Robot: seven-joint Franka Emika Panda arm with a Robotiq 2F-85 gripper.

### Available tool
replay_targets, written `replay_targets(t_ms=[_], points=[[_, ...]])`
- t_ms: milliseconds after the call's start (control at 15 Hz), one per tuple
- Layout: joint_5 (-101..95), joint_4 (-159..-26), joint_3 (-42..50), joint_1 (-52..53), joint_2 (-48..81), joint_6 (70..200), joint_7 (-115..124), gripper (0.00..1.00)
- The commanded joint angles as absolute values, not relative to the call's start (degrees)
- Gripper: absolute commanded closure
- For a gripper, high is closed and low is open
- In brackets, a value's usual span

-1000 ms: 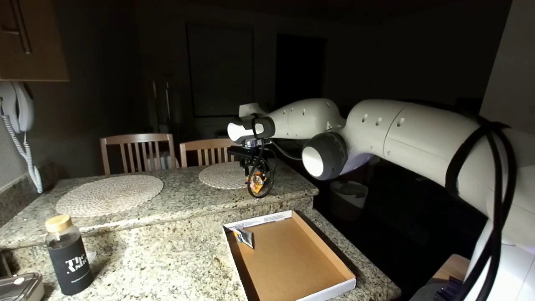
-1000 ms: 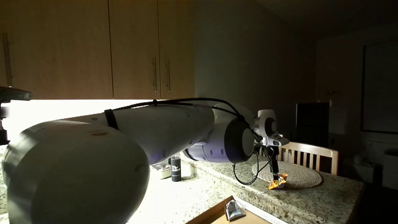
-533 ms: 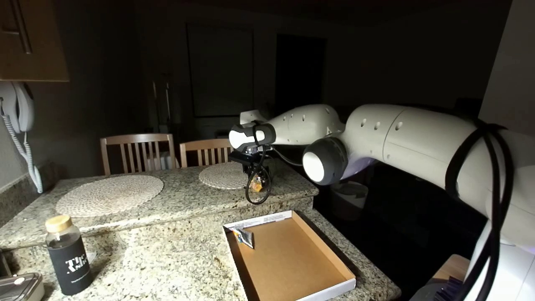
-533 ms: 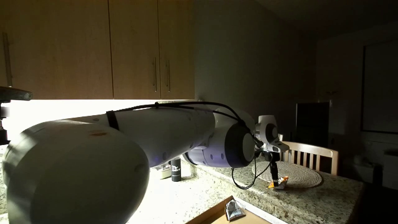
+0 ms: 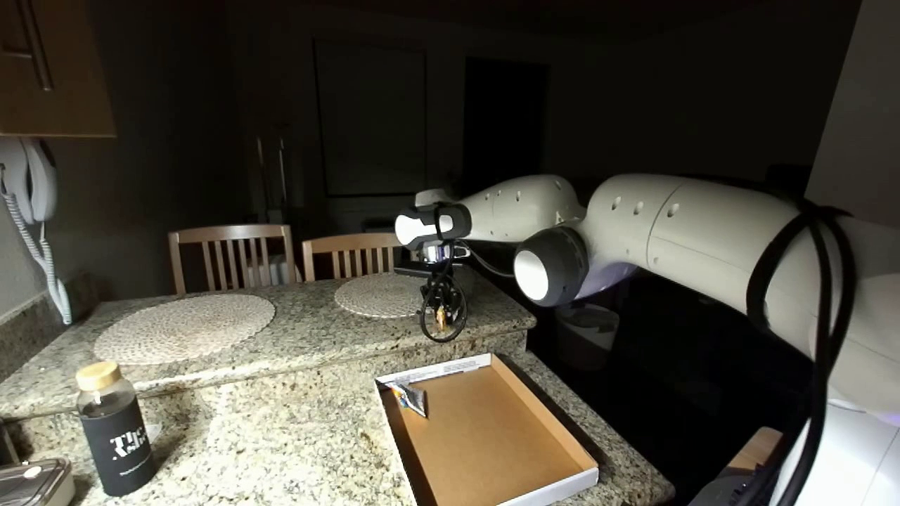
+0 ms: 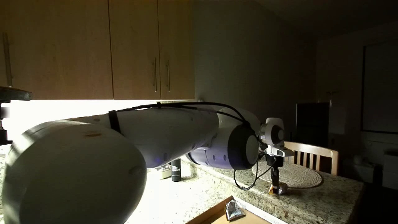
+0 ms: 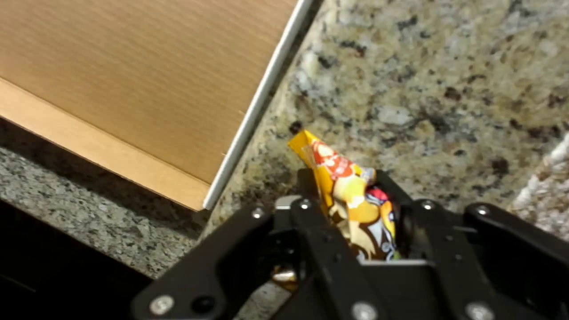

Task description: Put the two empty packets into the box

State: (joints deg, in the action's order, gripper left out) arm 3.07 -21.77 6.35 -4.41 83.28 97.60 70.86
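The yellow-orange packet (image 7: 355, 195) is bunched between my gripper's (image 7: 347, 180) fingers, pressed from both sides, on the raised granite counter. Its upper corner sticks out past the left fingertip in the wrist view. In both exterior views the gripper (image 6: 276, 189) points down over the counter, a bit of the orange wrapper (image 5: 441, 318) showing at its tips. A silvery packet (image 5: 411, 399) lies inside the box (image 5: 496, 436), in the corner by the raised ledge. The box's brown cardboard floor (image 7: 146, 75) and pale rim fill the upper left of the wrist view.
Two round woven placemats (image 5: 186, 327) lie on the raised counter, the nearer one (image 6: 292, 175) just behind the gripper. A black bottle (image 5: 116, 429) with a wooden lid stands on the lower counter. The counter's step edge (image 5: 457, 341) separates the gripper from the box.
My gripper has come down to the counter and its fingers have closed in, squeezing the yellow-orange packet narrower. The silvery packet and the box have stayed in place.
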Motion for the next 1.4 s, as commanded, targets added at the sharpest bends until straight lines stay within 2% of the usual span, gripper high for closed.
replay_targets(t_ms=[0,67,133,200,333,400,467,533,600,667,733,867,933,1067,1333], points=[[5.91,-22.19,2.83,-6.59,82.81,90.54,64.51,0.81],[5.78,-21.66,1.45,-7.07,83.08,88.96,62.84,0.83],[6.66,-21.17,1.11,-7.21,83.58,87.66,61.15,0.74],[6.99,-21.02,0.20,-7.52,83.74,86.04,59.81,0.71],[7.80,-21.01,-1.19,-8.18,83.64,82.36,56.75,0.54],[7.92,-21.01,-1.62,-8.33,83.56,79.73,55.30,0.54],[7.99,-21.02,-2.00,-8.54,83.49,77.20,53.65,0.40],[7.82,-21.02,-2.27,-8.48,83.49,73.91,52.76,0.35],[7.34,-21.03,-2.20,-8.11,83.52,70.40,52.17,0.21],[7.49,-21.03,-2.43,-8.00,83.48,66.78,52.27,0.24],[7.34,-21.03,-2.30,-7.65,83.45,62.68,53.56,0.47],[8.05,-21.03,-2.04,-7.12,83.31,57.20,61.37,0.06],[8.90,-21.02,-2.34,-7.30,83.24,55.97,64.98,0.07],[11.23,-21.01,-3.29,-7.90,82.85,56.83,71.28,0.02],[11.27,-20.79,-2.10,-7.14,81.54,69.64,72.49,0.00]])
